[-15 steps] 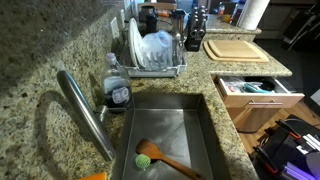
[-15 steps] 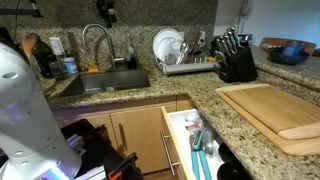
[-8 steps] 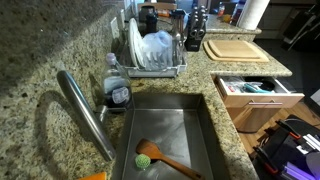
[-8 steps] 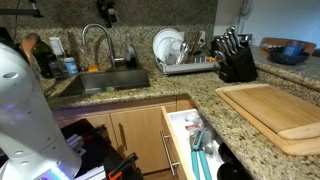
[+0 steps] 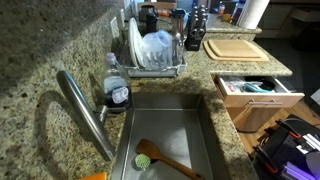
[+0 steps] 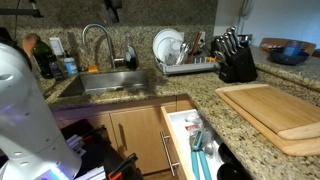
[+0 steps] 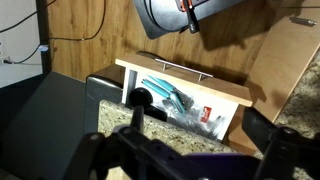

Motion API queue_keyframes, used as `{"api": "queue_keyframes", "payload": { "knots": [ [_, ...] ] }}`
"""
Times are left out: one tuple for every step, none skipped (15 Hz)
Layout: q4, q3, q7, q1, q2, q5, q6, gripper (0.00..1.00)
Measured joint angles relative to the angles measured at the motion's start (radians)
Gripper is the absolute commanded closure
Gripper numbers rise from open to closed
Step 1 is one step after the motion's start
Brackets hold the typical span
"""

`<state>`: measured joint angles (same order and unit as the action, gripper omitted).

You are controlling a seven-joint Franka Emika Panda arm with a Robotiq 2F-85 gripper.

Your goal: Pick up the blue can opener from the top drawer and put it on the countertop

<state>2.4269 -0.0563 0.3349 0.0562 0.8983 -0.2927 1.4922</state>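
progress: only the arm moved | blue can opener (image 7: 172, 98) lies in the open top drawer (image 7: 226, 92) | claw (image 7: 190, 152) well above, ungrasped, jaws open | left: descend, grip, lift, place on granite worktop (image 6: 240, 108)

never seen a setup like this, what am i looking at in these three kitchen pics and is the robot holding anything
It is one kitchen filmed by three cameras. Two stand outside the robot. One looks across the steel sink, with a dish rack and a wooden cutting board on the granite countertop. Another shows the top drawer pulled open, with the blue can opener lying inside. The big white shape is the robot arm. The third camera sits on the arm's wrist and looks down into the same drawer; the dark blurred parts at the bottom are the gripper. It holds nothing that I can see; it is open.
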Motion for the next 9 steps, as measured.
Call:
{"api": "queue_keyframes", "payload": {
  "knots": [
    [0.000,0.035,-0.022,0.003,0.016,-0.003,-0.003,0.00],
    [-0.001,0.039,-0.020,0.000,0.020,-0.003,-0.002,0.00],
    [-0.001,0.026,-0.016,-0.001,0.018,-0.002,-0.002,0.00],
    [-0.001,0.010,-0.012,0.000,0.015,-0.001,-0.002,0.00],
    [-0.001,0.012,-0.048,-0.004,0.014,0.009,-0.011,0.00],
    [-0.001,0.034,-0.100,-0.010,0.014,0.011,-0.015,0.00],
    [0.002,0.068,-0.157,-0.010,0.012,0.008,-0.015,0.00],
    [0.006,0.119,-0.219,-0.009,0.006,-0.004,-0.015,0.00],
    [0.010,0.183,-0.284,-0.004,-0.005,-0.027,-0.018,0.00]
  ]
}}
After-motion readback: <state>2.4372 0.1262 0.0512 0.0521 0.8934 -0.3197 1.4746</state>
